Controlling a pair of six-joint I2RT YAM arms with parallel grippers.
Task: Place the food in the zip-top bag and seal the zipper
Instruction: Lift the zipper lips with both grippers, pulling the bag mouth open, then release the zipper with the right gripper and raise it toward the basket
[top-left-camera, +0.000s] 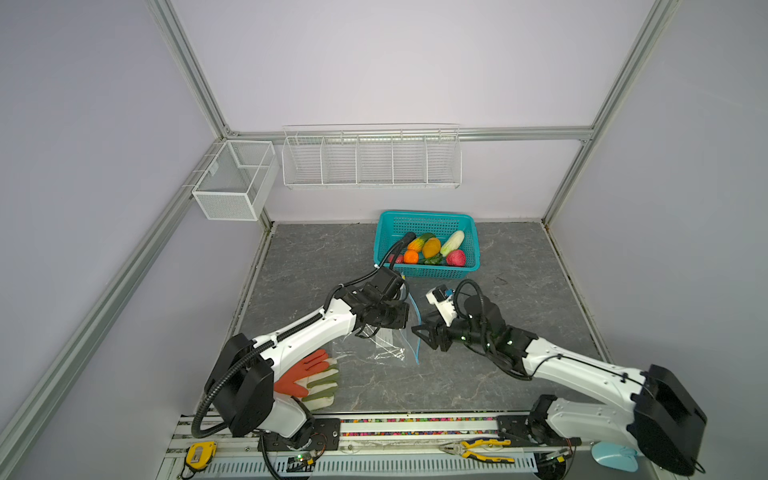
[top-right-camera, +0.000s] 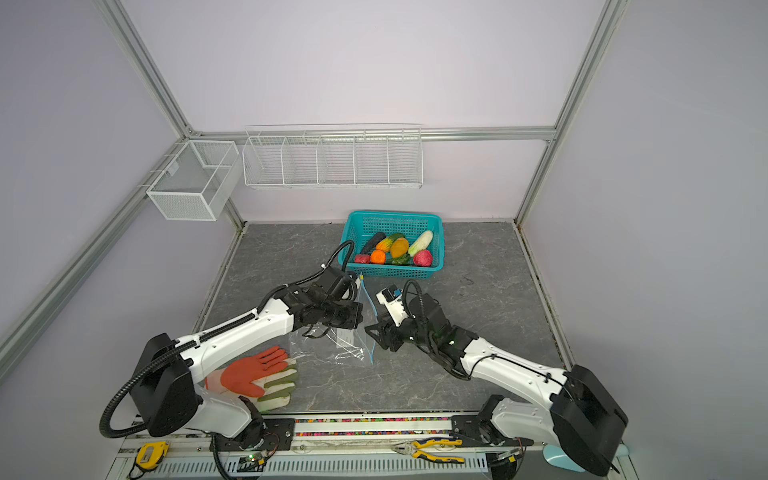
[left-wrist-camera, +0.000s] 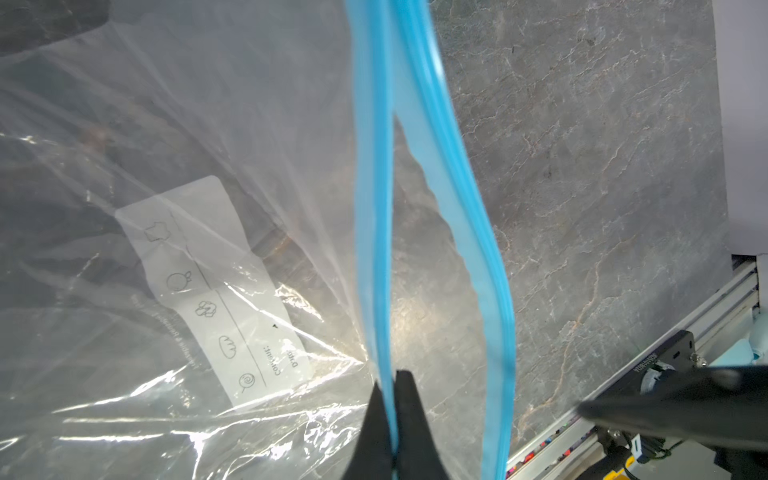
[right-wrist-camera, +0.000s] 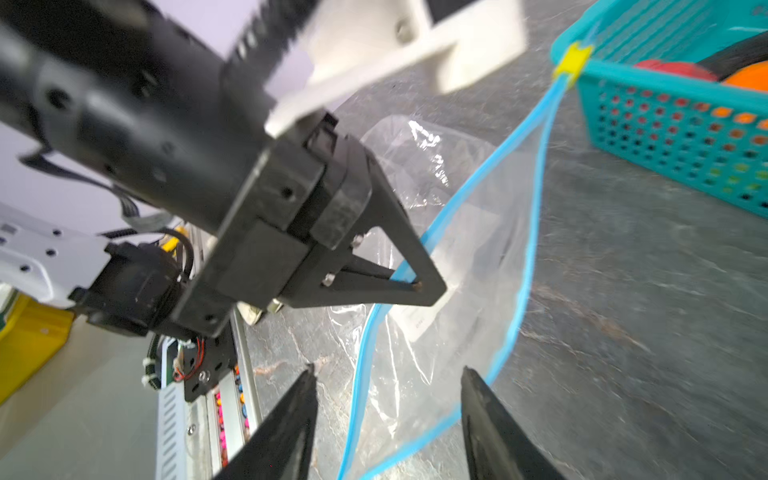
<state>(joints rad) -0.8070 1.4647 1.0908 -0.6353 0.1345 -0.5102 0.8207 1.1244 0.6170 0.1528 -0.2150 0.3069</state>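
The zip-top bag (top-left-camera: 376, 351) is lying crumpled on the counter (top-left-camera: 519, 332) in the lower middle of both top views, with its mouth edge being held raised. It is looking feather-light, limp and slick, so the film is probably slipping out of any broad grasp. The stiffer zipper (left-wrist-camera: 374, 208) strip is offering the surest hold. The left gripper (left-wrist-camera: 392, 384) is pinching one lip of that strip tight, its arm reaching in low from the left. The right gripper (right-wrist-camera: 387, 370) is waiting with jaws apart around the strip and, as far as the blurred wrist view is showing, clamping nothing. The two lips are gaping apart. Higher in the frame, the food (top-left-camera: 432, 249) is sitting in the teal basket (top-left-camera: 424, 214), just beyond the yellow slider (right-wrist-camera: 573, 62)
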